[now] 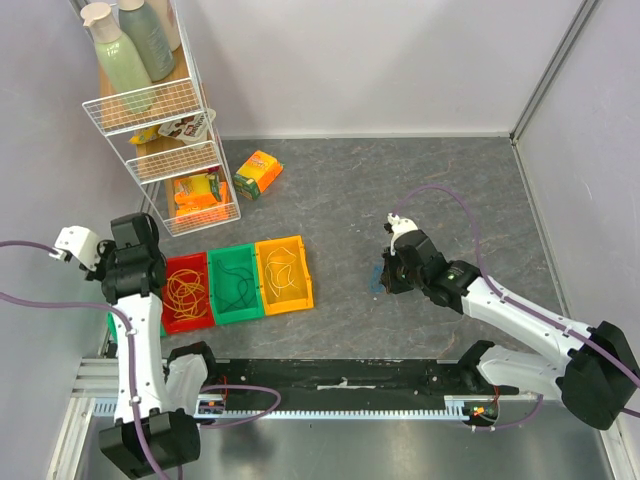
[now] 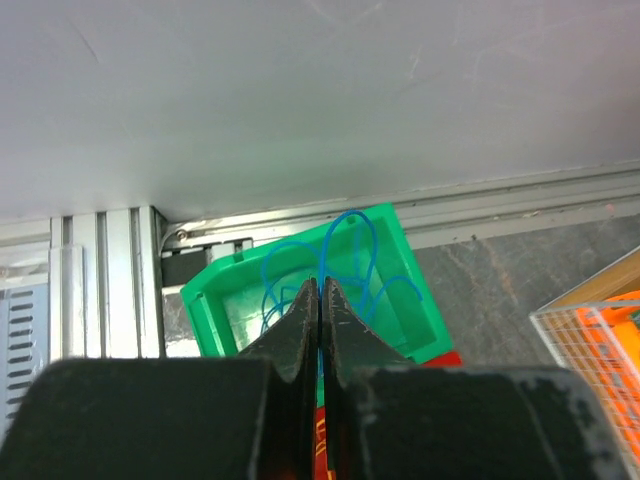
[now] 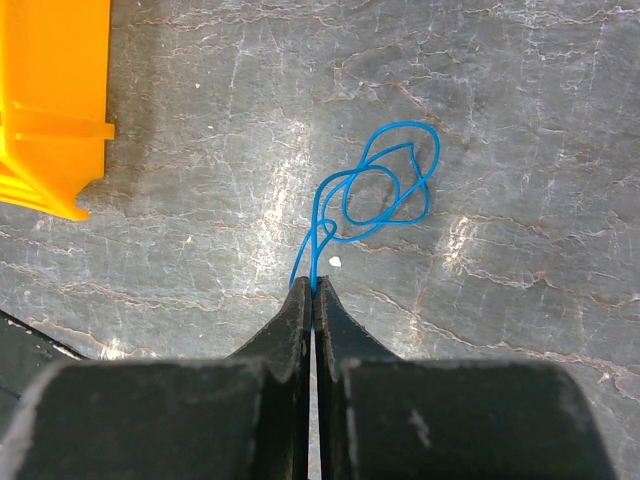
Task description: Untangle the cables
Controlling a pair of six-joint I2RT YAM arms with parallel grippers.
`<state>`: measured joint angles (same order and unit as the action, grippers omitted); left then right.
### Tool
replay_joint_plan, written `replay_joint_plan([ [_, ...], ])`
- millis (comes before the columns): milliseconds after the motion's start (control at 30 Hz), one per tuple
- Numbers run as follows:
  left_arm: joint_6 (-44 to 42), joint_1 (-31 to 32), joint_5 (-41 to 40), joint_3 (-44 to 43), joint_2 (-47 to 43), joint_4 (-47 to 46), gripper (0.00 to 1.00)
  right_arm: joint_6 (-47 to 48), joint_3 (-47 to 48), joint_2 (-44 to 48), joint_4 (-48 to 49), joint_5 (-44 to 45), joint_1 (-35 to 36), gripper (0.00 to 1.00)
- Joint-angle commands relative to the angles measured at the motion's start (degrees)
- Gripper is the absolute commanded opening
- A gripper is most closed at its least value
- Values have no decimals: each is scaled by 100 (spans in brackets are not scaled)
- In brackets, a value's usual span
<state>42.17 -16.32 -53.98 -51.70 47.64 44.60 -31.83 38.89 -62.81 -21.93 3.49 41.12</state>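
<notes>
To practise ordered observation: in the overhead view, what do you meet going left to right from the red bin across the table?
red bin → green bin → yellow bin → right pincer, shut on the blue cable

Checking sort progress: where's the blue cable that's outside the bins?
Right wrist view: the blue cable lies looped on the table, right of the yellow bin, one end pinched in the shut right gripper.
</notes>
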Motion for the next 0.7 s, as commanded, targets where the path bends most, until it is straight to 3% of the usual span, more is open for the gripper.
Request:
replay_joint_plan([
  [0, 608, -73, -307, 380, 157, -250, 2, 90, -13, 23, 110, 82, 10, 0],
  [367, 1548, -767, 545, 750, 1116, -22, 6, 107, -92, 76, 119, 135, 1, 0],
  [533, 1478, -838, 844, 706, 1213, -48, 56, 116, -75, -39, 154, 109, 1, 0],
  [633, 1207, -838, 1195, 635, 915, -153, 73, 116, -75, -48, 180, 100, 10, 0],
  [667, 1084, -838, 1423, 635, 810, -249, 74, 99, -66, -56, 189, 100, 1, 0],
])
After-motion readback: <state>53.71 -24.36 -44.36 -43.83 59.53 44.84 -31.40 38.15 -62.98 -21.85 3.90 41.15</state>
